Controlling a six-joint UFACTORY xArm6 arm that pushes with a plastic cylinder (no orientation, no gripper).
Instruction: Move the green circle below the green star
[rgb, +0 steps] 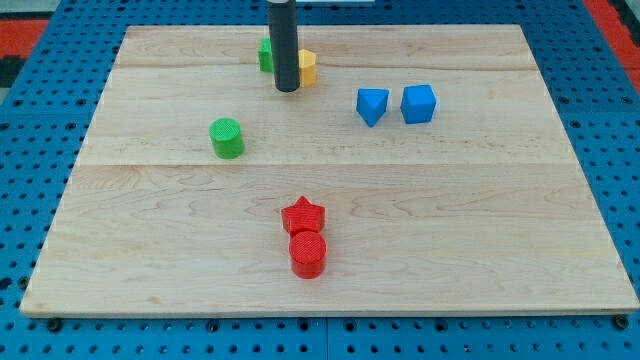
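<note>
Left of the wooden board's (150, 250) centre you have the green ribbed plastic circle (227, 138), standing alone, well apart from the green block (266, 55) at its 1 o'clock, shape hidden behind the rod. My tip (287, 89), a bare rod gripping nothing, sits between that green block and a yellow block (308, 67). Red star (303, 215) touches red cylinder (308, 254) at 6 o'clock from the tip; two blue blocks (372, 105) (419, 103) lie at its 3 o'clock.
</note>
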